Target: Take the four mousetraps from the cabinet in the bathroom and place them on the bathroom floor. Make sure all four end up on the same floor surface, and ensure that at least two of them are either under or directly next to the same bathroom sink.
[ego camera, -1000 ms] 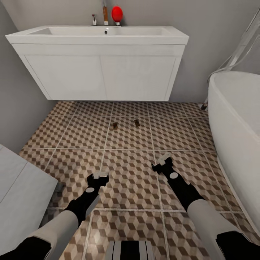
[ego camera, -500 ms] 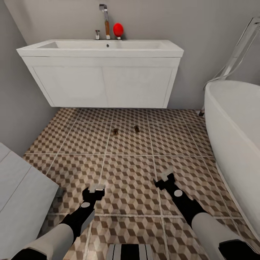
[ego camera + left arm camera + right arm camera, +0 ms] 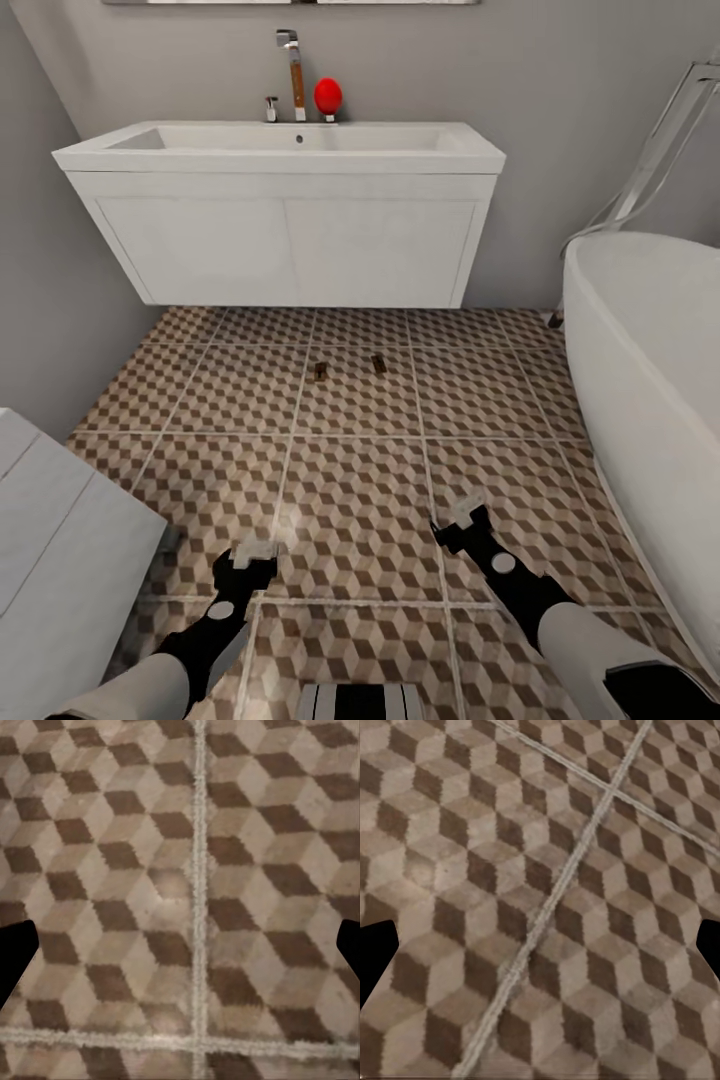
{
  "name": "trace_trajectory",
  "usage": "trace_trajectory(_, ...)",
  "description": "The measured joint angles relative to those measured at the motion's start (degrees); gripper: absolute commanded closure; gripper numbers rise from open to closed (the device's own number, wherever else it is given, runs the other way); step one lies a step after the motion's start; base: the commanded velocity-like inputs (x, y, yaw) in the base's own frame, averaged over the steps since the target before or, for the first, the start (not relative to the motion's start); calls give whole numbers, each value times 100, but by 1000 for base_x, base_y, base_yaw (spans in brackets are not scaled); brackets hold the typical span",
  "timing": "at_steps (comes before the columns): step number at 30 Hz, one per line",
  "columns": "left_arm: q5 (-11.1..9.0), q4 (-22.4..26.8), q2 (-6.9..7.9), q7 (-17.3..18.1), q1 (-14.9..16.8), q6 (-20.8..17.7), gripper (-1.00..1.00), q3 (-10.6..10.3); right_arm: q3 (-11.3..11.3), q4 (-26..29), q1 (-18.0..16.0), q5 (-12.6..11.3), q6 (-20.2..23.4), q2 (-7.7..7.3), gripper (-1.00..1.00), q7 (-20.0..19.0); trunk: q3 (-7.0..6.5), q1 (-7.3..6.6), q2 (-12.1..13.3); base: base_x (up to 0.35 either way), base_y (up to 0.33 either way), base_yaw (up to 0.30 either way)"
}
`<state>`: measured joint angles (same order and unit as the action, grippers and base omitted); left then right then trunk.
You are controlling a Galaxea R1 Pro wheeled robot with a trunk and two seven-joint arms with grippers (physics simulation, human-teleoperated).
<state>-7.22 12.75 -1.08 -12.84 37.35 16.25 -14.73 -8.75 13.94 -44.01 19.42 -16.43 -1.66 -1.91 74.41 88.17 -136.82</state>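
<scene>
two mousetraps [image 3: 348, 368] on bathroom floor [image 3: 350, 510] just in front of sink [image 3: 285, 150], so that rule looks covered | left end effector [image 3: 252, 553] and right end effector [image 3: 462, 516] both open, empty | two traps left imo

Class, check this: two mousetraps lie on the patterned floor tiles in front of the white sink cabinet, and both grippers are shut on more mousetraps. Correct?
Not quite. The two mousetraps do lie on the floor before the sink cabinet, but the left gripper and right gripper are open and empty, as both wrist views show.
</scene>
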Motion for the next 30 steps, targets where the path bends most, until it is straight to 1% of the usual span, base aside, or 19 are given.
trace_trajectory(1,-1,-94,2,-1,-9,187,-100,-1,4,-49,0,5,-50,-3,-100,1,-18,-22,40,0,0,0)
trace_trajectory(2,-3,-314,3,-3,-23,580,-100,1,12,-139,1,16,-134,-7,-100,4,-36,-44,80,0,0,0)
trace_trajectory(3,-3,-439,1,-5,-28,784,-100,-1,16,-181,0,21,-169,-8,-100,5,-54,-66,120,0,0,0)
trace_trajectory(6,0,-786,-7,-8,-37,1308,-100,-4,26,-298,0,31,-246,-11,-100,10,-108,-132,241,0,0,0)
trace_trajectory(9,1,-1054,-14,-10,-42,1676,-100,-7,27,-413,0,31,-302,-17,-100,15,-162,-198,361,0,0,0)
trace_trajectory(10,-5,-1357,-18,-14,-52,1986,-100,0,34,-623,1,31,-523,-69,-100,22,-179,-219,401,0,0,0)
trace_trajectory(15,-1,-1475,-20,-18,-132,2124,-100,-13,31,-857,1,-21,-791,-124,-100,24,-269,-330,602,0,0,0)
trace_trajectory(21,-3,-1540,-27,-23,-342,2621,-100,-13,32,-1167,2,-108,-1122,-208,-100,25,-377,-461,843,0,0,0)
trace_trajectory(27,2,-1585,-27,-24,-485,2787,-100,-13,29,-1247,25,-127,-1332,-265,-100,25,-485,-593,1083,0,0,0)
trace_trajectory(30,4,-1596,-23,-25,-598,2885,-100,-13,29,-1264,101,-130,-1397,-288,-100,24,-539,-659,1204,0,0,0)
